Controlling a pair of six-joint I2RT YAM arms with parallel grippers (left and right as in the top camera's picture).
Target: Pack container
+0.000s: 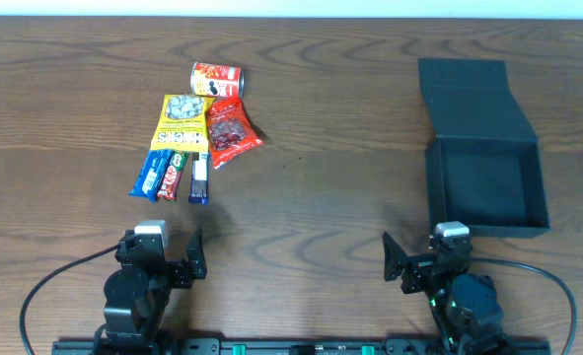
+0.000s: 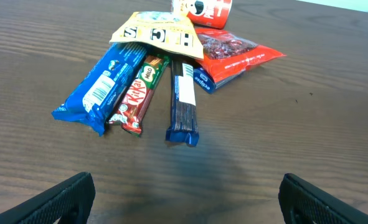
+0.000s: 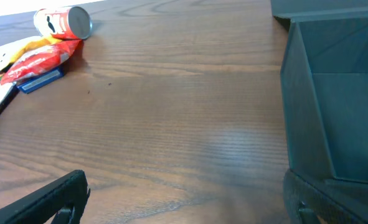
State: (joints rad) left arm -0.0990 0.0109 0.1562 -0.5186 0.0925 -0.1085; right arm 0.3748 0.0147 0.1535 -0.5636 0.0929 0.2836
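Observation:
The container (image 1: 485, 187) is a dark teal-black square box at the right, empty, its flap lid (image 1: 472, 94) lying open behind it; it also shows in the right wrist view (image 3: 333, 112). A pile of snacks lies at the back left: a red can (image 1: 217, 80), a yellow packet (image 1: 180, 122), a red packet (image 1: 232, 133), a blue bar (image 1: 149, 174), a red KitKat bar (image 1: 174, 176) and a dark blue bar (image 1: 200, 178). My left gripper (image 1: 173, 258) is open and empty near the front edge, in front of the snacks. My right gripper (image 1: 424, 261) is open and empty, just in front of the container.
The wooden table (image 1: 330, 197) spans the view. Black cables (image 1: 44, 286) loop from both arm bases at the front edge. The snacks appear close up in the left wrist view, with the dark blue bar (image 2: 184, 102) nearest the fingers.

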